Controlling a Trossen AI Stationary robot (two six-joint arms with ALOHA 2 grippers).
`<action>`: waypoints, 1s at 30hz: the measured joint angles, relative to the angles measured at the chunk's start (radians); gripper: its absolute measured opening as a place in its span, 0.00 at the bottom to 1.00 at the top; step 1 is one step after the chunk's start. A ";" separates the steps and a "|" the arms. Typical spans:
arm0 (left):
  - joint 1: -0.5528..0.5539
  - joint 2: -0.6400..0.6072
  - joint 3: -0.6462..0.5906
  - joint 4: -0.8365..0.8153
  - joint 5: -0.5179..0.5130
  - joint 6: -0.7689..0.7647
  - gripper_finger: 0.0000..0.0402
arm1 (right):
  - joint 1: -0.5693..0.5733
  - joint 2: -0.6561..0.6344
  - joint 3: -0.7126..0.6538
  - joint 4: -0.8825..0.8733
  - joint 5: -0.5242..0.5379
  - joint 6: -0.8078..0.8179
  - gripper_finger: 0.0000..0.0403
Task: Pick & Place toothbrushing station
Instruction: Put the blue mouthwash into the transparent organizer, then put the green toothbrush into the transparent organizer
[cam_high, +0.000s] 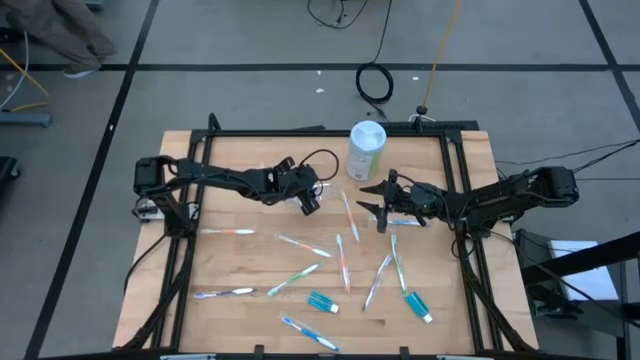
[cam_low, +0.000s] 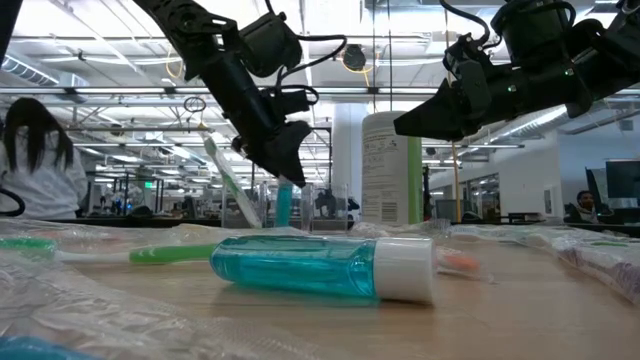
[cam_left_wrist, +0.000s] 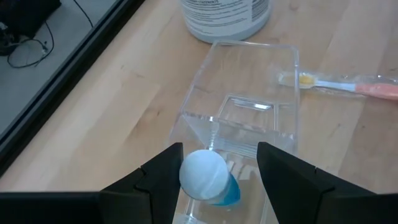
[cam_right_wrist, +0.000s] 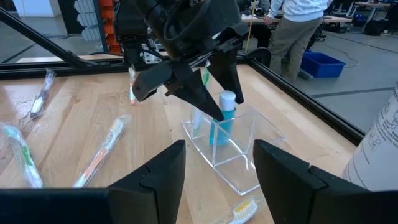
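Observation:
A small clear plastic cup (cam_right_wrist: 239, 168) stands on the wooden table in front of the white-and-green canister (cam_high: 366, 150). A blue mouthwash bottle (cam_right_wrist: 225, 118) stands in it, white cap (cam_left_wrist: 204, 174) up. My left gripper (cam_high: 308, 203) slants down over the cup, open, one finger on either side of the cap. My right gripper (cam_high: 378, 207) hovers level just right of the cup, open and holding nothing. Several toothbrushes (cam_high: 302, 245) and two more blue bottles (cam_high: 322, 302) (cam_high: 415, 303) lie flat on the table. My left gripper has the bottle's white cap (cam_left_wrist: 204, 174) between its open fingers, close beside one finger (cam_left_wrist: 165, 171). Whether that finger touches the cap, I cannot tell. The bottle stands in the cup on its own lower end.
A pink-handled toothbrush (cam_left_wrist: 348, 87) lies just right of the cup, near the canister. A black frame (cam_high: 455, 190) runs along the table's edges. People stand in the room behind the table (cam_right_wrist: 298, 25). Bare wood lies near the left edge (cam_high: 215, 265).

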 joint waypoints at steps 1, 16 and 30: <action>0.001 0.000 0.000 0.000 -0.002 -0.009 0.53 | 0.000 0.000 0.000 0.000 0.000 0.000 0.45; 0.023 -0.084 -0.001 -0.053 -0.016 0.001 0.53 | 0.000 0.000 0.000 0.000 0.000 0.000 0.45; -0.022 -0.464 -0.001 -0.310 -0.015 0.000 0.53 | 0.000 0.000 0.000 0.000 -0.001 0.000 0.45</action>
